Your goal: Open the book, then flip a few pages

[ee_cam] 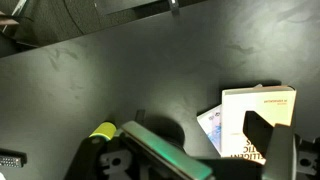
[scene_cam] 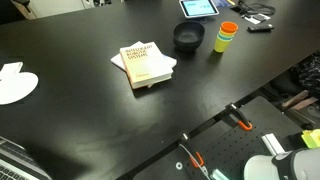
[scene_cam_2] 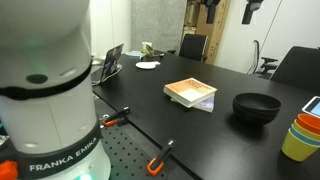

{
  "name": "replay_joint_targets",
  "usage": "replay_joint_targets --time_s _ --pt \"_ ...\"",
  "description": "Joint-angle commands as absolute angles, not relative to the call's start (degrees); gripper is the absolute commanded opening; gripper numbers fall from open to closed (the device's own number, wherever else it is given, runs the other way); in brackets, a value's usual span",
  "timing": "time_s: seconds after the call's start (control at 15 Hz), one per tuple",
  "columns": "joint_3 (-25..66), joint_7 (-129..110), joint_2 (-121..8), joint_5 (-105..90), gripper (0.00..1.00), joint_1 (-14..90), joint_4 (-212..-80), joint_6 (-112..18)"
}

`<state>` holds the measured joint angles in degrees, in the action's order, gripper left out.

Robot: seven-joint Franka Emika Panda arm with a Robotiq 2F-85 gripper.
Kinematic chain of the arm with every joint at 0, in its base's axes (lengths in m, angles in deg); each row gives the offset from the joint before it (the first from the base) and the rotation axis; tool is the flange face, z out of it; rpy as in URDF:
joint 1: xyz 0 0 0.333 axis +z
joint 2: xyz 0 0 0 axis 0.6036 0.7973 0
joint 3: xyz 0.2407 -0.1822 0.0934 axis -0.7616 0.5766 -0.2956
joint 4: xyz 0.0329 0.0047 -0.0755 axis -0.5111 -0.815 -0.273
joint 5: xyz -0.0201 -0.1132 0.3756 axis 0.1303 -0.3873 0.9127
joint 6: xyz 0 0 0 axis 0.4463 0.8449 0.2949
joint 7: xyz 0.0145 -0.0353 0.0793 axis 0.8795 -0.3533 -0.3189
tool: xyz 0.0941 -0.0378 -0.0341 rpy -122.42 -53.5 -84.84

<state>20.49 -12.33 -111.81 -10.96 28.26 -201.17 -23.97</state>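
Book (scene_cam: 146,64) closed; lies flat on another, white book on black tabletop (scene_cam: 80,120), cover up; thick, rectangular; cover cream-yellow, reddish-brown lettering in lines near top; same book (scene_cam_2: 190,92) sits a little askew to tabletop edge; pages (scene_cam_2: 182,101) show only as white block along side edges, none lifted; in wrist view book (ee_cam: 258,108) at lower right, lower part covered.
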Motion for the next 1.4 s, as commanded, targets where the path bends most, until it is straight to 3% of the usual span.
replay_joint_targets --time_s 0.0,0.53,0.93,1.33 --pt "20.8 -12.2 -111.8 -11.2 1.00 28.6 -200.9 -23.8" --pt "22.6 -17.4 -109.1 -9.3 1.00 31.0 -200.3 -26.1" --pt "26.6 -25.8 -95.3 -4.0 1.00 34.5 -197.7 -37.8" --pt "30.0 -40.8 -79.4 13.9 1.00 37.5 -192.7 -41.4"
